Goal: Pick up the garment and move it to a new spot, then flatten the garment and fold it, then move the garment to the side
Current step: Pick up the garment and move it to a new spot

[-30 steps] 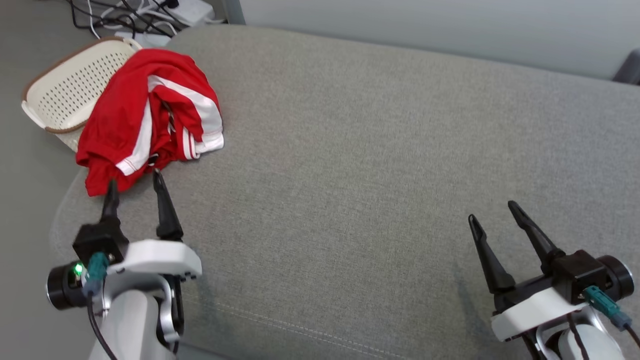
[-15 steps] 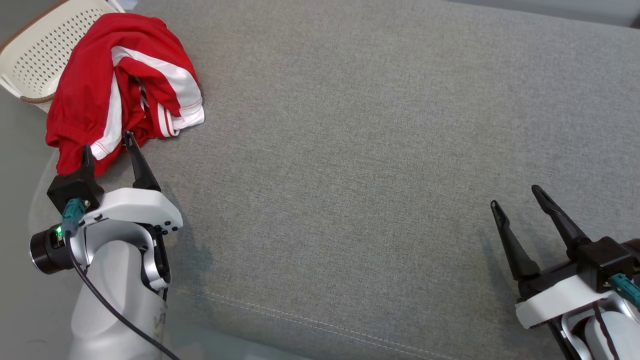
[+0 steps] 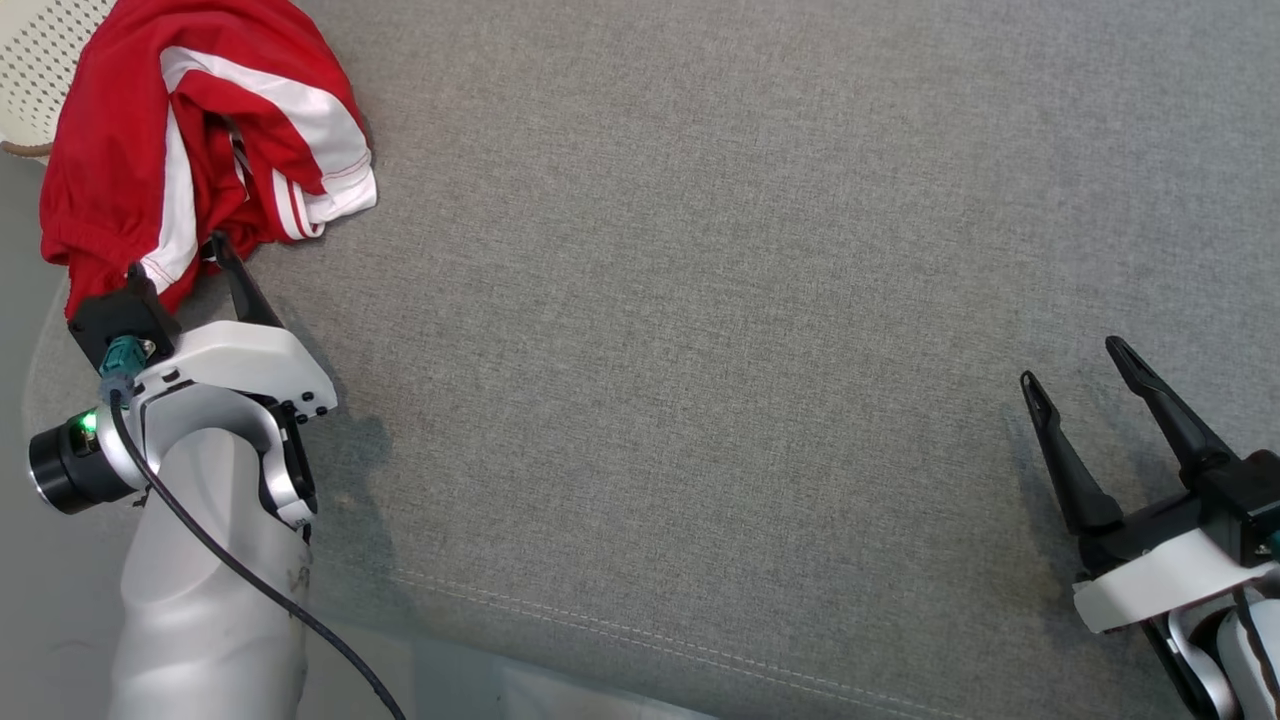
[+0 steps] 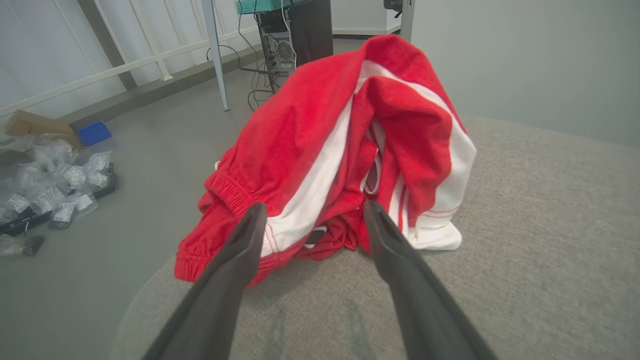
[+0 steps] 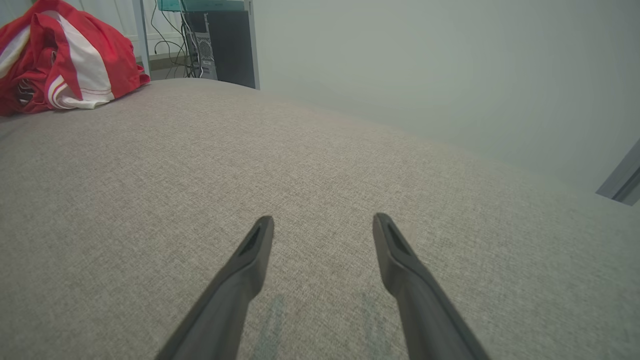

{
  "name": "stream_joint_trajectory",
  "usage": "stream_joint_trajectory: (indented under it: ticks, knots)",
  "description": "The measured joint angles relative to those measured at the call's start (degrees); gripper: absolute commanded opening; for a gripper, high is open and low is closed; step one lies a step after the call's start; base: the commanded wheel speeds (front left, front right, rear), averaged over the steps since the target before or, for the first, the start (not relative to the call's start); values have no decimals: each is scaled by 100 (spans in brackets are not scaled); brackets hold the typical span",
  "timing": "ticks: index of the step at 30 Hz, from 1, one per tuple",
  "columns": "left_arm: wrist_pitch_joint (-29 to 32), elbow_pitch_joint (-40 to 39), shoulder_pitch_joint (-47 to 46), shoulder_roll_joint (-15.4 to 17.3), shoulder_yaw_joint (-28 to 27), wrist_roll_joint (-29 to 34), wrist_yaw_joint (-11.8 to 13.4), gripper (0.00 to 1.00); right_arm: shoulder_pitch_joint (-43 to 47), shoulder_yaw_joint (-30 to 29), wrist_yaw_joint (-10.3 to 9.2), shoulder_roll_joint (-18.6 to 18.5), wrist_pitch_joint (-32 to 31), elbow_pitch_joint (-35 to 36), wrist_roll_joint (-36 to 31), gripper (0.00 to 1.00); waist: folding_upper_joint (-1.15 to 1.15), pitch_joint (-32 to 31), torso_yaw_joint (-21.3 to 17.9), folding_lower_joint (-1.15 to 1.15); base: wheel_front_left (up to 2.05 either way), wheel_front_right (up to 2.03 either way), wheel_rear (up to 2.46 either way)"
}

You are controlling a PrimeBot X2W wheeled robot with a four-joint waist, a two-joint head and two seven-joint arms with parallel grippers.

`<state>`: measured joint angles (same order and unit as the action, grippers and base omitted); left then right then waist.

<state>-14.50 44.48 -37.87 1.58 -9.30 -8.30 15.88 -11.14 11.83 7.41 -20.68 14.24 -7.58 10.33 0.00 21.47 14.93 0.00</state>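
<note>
Red garment [image 3: 105, 120] heaped just past left fingers [image 4: 235, 260].

A wide grey fabric cushion [image 3: 700, 300] sits before a pale wall [image 5: 425, 75], with grey floor [image 4: 125, 165], a computer tower [image 4: 274, 47] and a blue box [image 4: 94, 133] beyond.

Broad padded surface [image 3: 700, 300] covered in grey woven fabric, rounded off at the near-left corner, with a stitched seam [image 3: 650, 640] running along the near edge. Flat and even across the middle and right side. Bears a crumpled red garment [image 3: 120, 130] with broad white side stripes, heaped at the far-left corner. Gathered elastic end of that heap right at the rounded left edge, white-hemmed end lying toward the middle.
</note>
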Motion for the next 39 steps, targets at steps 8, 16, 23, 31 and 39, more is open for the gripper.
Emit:
stream_joint_trajectory:
  ticks: [8, 16, 23, 31, 39]
  knots:
    - [0, 164, -116, 134, -220, 177, 49, 100, -34, 7, 0, -135, 0, 114, 38, 100, 0, 181, -55, 0, 0, 0, 0]
    - [0, 396, -298, 264, -338, 243, 59, 100, -126, 12, 0, -219, 1, 190, 76, 100, 0, 406, -182, 0, 0, 0, 0]
    - [0, 571, -472, 385, -371, 328, 101, 100, -129, -29, 0, -331, 2, 291, 132, 100, 0, 614, -283, 0, 0, 0, 0]
    - [0, 456, -595, 413, -445, 352, 182, 0, -131, -45, 0, -357, 7, 313, 132, 100, 0, 750, -280, 0, 0, 0, 0]
    - [0, -20, -518, 425, -546, 353, 183, 0, -215, -38, 0, -341, 7, 299, 132, 100, 0, 711, -273, 0, 0, 0, 0]
